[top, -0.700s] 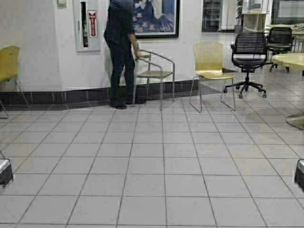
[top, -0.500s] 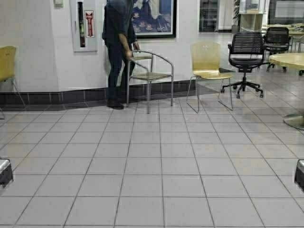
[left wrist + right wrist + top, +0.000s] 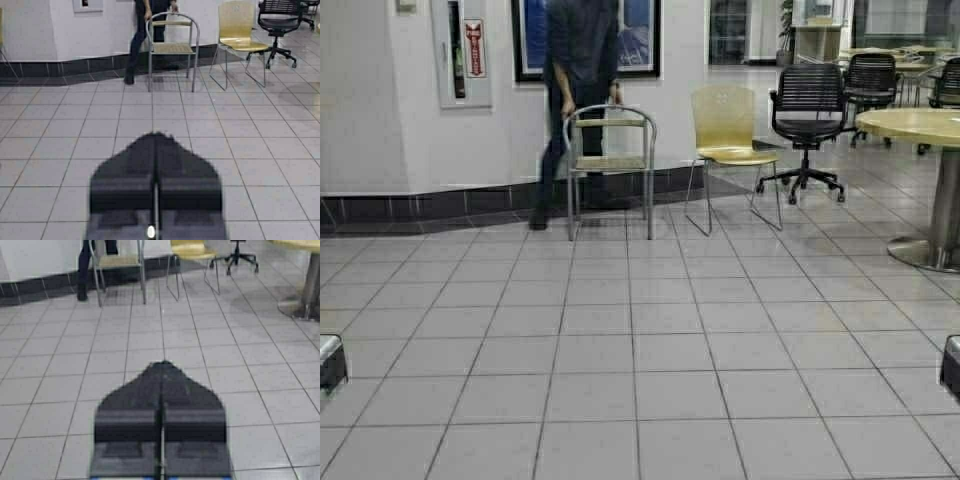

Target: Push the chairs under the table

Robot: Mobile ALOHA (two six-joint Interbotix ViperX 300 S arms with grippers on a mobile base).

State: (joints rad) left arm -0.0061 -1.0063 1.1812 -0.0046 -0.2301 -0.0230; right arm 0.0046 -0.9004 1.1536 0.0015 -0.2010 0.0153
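Observation:
One yellow-tan moulded chair [image 3: 727, 128] with thin chrome legs stands far ahead by the white wall, its seat facing me. It also shows in the left wrist view [image 3: 237, 27], and its seat shows in the right wrist view [image 3: 191, 251]. The long light-wood table is out of view. My left gripper [image 3: 157, 134] is shut and empty, held low over the tiled floor; in the high view it is out of sight. My right gripper [image 3: 163, 362] is shut and empty as well, out of sight in the high view [image 3: 951, 366].
A person [image 3: 578, 70] stands behind a metal-framed armchair [image 3: 609, 160], hands on its back. A black mesh office chair [image 3: 806, 115] and a round yellow table [image 3: 916, 124] on a metal post stand to the right. Grey floor tiles lie between me and them.
The whole scene has slid left in the high view: the robot has moved or turned right. The person has stepped behind the armchair and shifted it. Both grippers stay as they were.

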